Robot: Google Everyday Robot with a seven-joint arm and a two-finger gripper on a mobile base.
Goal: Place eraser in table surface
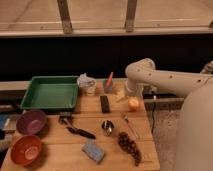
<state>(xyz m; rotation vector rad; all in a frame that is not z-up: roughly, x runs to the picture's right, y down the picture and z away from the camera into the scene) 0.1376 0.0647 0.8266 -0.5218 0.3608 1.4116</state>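
Light-brown planks make up the table surface (62,150), which the camera view takes in from the front. The eraser (105,103), a small black block, lies flat on the wood toward the back, between a green cup (108,86) behind it and a small shiny cup (107,127) in front. A white arm (165,79) reaches in from the right and bends down over the table's back right part. The gripper (129,95) hangs there, just beside an orange ball (133,104) and to the right of the eraser, apart from it (whether it is open or closed, I cannot tell). A green tray (50,92) sits back left. A purple bowl (31,122) and an orange bowl (26,149) stand at the left edge. A black-handled tool (77,131), a blue-grey sponge (93,151) and grapes (129,145) lie nearer the front.
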